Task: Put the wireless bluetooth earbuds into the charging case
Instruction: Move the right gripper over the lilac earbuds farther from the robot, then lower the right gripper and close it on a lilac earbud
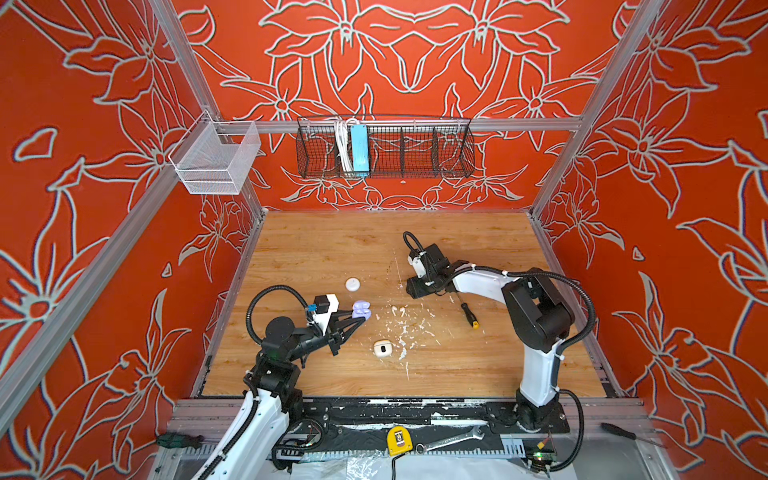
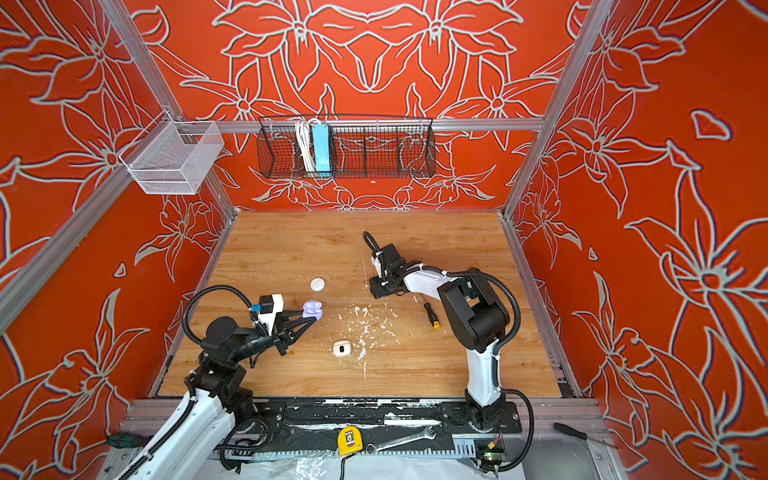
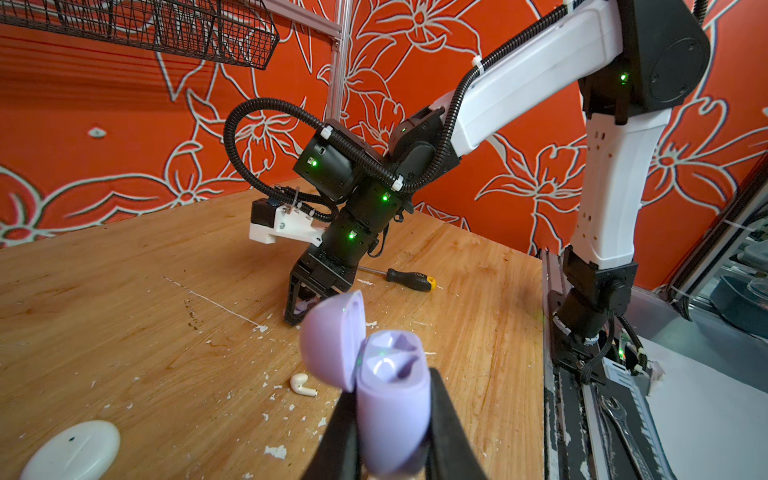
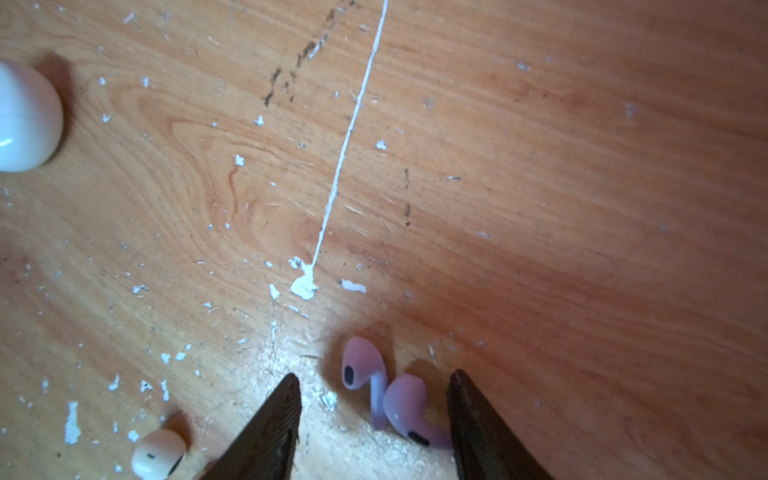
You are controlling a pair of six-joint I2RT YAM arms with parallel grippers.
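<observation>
A scuffed wooden bench (image 1: 332, 249), flecked with white paint, sits inside a booth of red walls (image 1: 415, 62) printed with pale flower outlines. Towards the bench's left edge, about halfway between front and back, the left gripper (image 1: 361, 319) is clamped on a lavender egg-shaped plastic charging case (image 3: 390, 399), one black finger on each side. The case stands upright with its lid hinged open and its inner sockets showing.

Near the bench's centre, the right gripper (image 4: 374, 376) points down with its jaws partly open, holding nothing. Two lavender stemmed plastic earbuds (image 4: 405, 405) lie on the wood between its fingertips, close against each other, one just beside a finger.

A pair of white stemmed earbuds (image 1: 398, 309) lies between the two grippers. A closed round white case (image 1: 352, 284) rests behind the lavender case, and a closed cream case (image 1: 382, 348) lies nearer the front edge. A black-handled screwdriver with a yellow end (image 1: 469, 314) lies beside the right arm.
</observation>
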